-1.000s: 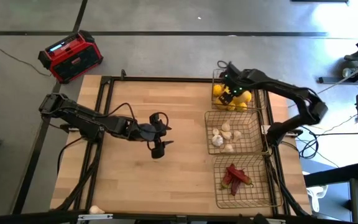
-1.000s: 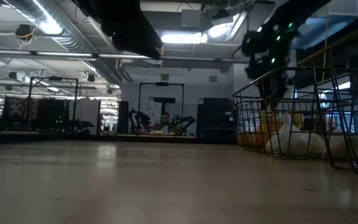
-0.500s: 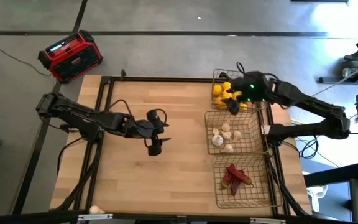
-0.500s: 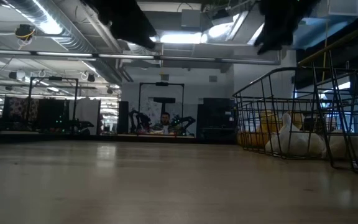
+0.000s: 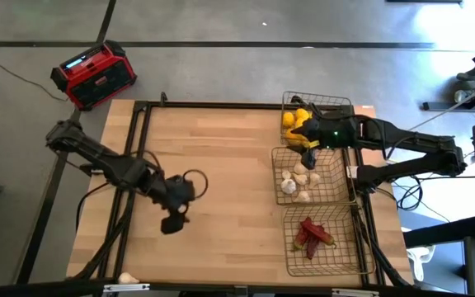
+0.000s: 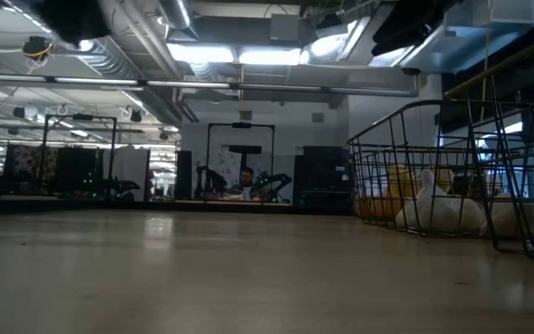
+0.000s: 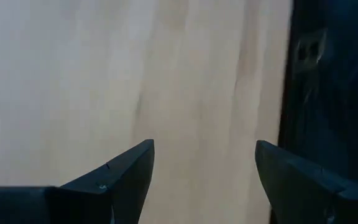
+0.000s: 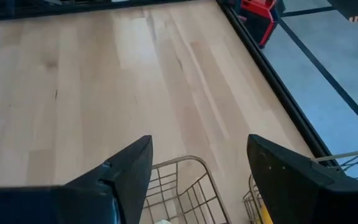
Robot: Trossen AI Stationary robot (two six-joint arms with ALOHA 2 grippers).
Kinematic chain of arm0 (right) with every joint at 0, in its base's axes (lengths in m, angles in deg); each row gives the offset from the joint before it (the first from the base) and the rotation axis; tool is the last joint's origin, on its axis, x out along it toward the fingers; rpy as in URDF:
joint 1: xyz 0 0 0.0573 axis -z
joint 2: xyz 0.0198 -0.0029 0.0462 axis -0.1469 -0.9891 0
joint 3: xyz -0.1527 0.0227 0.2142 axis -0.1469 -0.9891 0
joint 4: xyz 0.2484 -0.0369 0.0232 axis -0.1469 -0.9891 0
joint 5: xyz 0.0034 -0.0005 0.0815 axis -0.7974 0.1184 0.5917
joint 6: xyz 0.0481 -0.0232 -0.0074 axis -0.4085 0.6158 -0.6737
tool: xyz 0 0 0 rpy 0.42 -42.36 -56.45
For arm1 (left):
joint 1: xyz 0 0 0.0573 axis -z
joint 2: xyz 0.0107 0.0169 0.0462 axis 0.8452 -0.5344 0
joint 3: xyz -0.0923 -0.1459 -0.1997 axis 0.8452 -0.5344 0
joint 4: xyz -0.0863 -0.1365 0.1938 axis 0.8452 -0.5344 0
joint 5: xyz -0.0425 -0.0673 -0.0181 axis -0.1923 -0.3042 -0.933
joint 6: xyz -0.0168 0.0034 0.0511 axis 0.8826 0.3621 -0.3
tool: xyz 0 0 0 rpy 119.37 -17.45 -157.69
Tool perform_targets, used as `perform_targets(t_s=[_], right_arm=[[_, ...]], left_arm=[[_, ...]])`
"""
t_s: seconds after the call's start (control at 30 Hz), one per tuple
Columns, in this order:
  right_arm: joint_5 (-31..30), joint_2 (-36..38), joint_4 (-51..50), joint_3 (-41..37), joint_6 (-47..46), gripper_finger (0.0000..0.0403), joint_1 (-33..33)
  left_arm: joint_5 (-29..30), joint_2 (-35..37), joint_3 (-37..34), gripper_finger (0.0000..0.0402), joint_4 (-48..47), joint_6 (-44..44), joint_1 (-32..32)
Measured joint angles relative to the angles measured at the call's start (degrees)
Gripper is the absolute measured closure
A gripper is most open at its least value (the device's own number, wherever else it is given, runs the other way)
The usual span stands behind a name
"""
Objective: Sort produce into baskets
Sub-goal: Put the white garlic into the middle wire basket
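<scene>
In the high view three wire baskets stand in a column at the right of the wooden tabletop. The top basket holds the yellow lemons. The middle basket holds the white garlic bulbs. The bottom basket holds the dark red chili peppers.

The right gripper hangs over the line where the top and middle baskets meet, at the upper right of the frame. Its fingers stand apart with nothing between them (the right wrist view shows only bare wood, basket rims and the black frame rail past them).

The left gripper sits over bare wood in the lower left part of the tabletop, well apart from all three baskets. Its fingers are likewise spread and grasp nothing, with plain wood showing in the gap.

One more pale item, which looks like a garlic bulb, lies at the bottom left edge of the tabletop, outside any basket. A red-and-black radio rests on the floor at the upper left of the frame.

In the low view the baskets fill the right side, with lemons and garlic seen through the mesh.
</scene>
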Motion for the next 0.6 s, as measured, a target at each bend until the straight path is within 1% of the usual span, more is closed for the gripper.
perform_targets(t_s=[0.2, 0.4, 0.6], right_arm=[[-0.07, -0.61, 0.55, -0.76, 0.02, 0.0145, 0.17], [-0.07, -0.65, 1.39, -3.25, 0.44, 0.0145, 0.17], [0.01, -0.65, 2.17, -3.56, 1.84, 0.0145, 0.17]], left_arm=[[-4.85, -1.56, -0.04, 0.0128, -8.59, 12.93, 5.97], [-9.60, -1.57, -1.24, 0.0128, -8.98, 25.39, 9.56], [-14.87, -1.57, -5.37, 0.0128, -8.64, 35.59, 12.77]])
